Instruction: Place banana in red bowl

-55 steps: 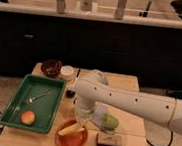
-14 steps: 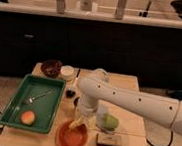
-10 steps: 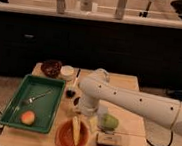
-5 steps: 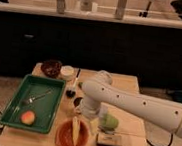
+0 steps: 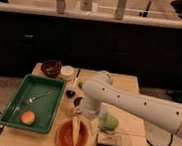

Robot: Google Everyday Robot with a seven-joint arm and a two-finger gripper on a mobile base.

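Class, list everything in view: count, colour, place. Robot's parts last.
table: one, pale wood, under everything
tray: one, green, table's left
round fruit: one, peach-orange, in tray
utensil: one, silvery, in tray
brown bowl: one, dark, far left corner
cup: one, white, beside brown bowl
red bowl: one, orange-red, near edge
banana: one, pale yellow, in red bowl
green fruit: one, green, right of red bowl
box: one, dark, nearer than green fruit
arm: one, white, from right
pincer: one, pale, over red bowl
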